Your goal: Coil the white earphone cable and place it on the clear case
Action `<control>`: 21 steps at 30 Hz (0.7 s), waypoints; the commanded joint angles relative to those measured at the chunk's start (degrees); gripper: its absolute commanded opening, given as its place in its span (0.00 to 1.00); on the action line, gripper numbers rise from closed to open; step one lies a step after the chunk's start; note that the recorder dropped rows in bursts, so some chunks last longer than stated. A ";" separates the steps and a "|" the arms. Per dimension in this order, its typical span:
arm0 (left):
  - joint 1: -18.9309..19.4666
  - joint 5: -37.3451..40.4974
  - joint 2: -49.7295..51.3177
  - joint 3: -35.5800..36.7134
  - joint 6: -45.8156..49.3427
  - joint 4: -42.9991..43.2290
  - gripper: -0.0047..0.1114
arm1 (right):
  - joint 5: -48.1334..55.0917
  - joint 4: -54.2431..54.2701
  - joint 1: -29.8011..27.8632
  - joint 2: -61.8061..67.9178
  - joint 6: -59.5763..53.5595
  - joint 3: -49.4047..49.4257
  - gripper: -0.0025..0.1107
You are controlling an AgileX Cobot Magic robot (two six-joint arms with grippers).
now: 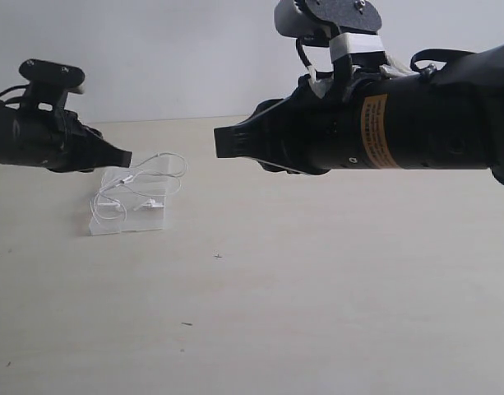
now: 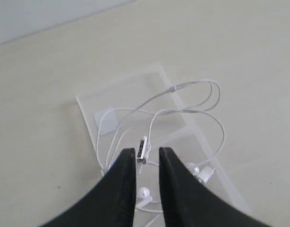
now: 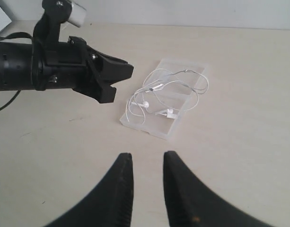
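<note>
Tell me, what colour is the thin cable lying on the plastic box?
White, earbuds too; the cable shows best in the left wrist view.

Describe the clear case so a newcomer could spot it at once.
On the pale table, look just beneath the left claw. The case is the flat see-through box there, marked out by the white cable looped on top.

We look down across the table at the clear case, which our left wrist view faces closely from above and our right from farther off.
</note>
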 commanded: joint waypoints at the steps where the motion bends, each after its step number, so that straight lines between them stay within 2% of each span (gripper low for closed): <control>1: -0.33 0.21 -4.76 0.52 -2.92 -0.41 0.21 | 0.37 -0.27 -0.34 0.14 -0.16 0.28 0.23; 5: -0.33 0.78 -11.31 3.12 -8.12 -0.41 0.20 | 0.37 -0.27 -0.34 0.14 -0.16 0.28 0.23; 10: -0.33 4.14 -22.40 9.29 -12.75 -0.41 0.04 | 0.37 -0.27 -0.34 0.14 -0.16 0.28 0.23; 16: -0.33 13.64 -39.93 18.48 -22.13 -0.41 0.04 | 0.37 -0.27 -0.34 0.14 -0.16 0.28 0.23; 21: -0.33 25.03 -55.82 25.17 -22.25 -0.41 0.04 | 0.37 -0.27 -0.34 0.14 -0.16 0.28 0.23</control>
